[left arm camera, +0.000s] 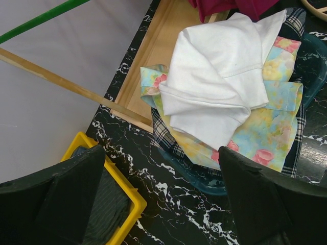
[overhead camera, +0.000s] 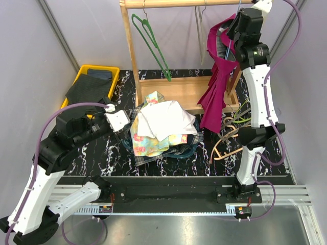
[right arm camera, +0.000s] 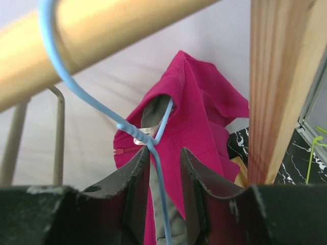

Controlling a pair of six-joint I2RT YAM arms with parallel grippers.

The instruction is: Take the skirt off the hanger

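A magenta skirt [overhead camera: 217, 87] hangs from a light blue wire hanger [overhead camera: 228, 48] at the right end of the wooden rail [overhead camera: 184, 3]. In the right wrist view the skirt [right arm camera: 199, 117] hangs just beyond the fingers, and the hanger [right arm camera: 134, 131] hooks over the rail. My right gripper [overhead camera: 232, 30] is up at the hanger's neck. Its jaws [right arm camera: 164, 151] stand slightly apart with the blue wire between them, close to the left finger. My left gripper [overhead camera: 122, 128] hovers wide open and empty [left arm camera: 162, 153] beside the clothes basket.
A teal basket [left arm camera: 204, 178] is piled with white, floral and plaid clothes [overhead camera: 163, 127]. A yellow bin [overhead camera: 84, 74] holds a dark garment. A green hanger [overhead camera: 153, 41] and a metal hanger [overhead camera: 199, 20] hang on the rail. Loose hangers [overhead camera: 230, 132] lie at the right. The rack's right post [right arm camera: 276, 87] is close.
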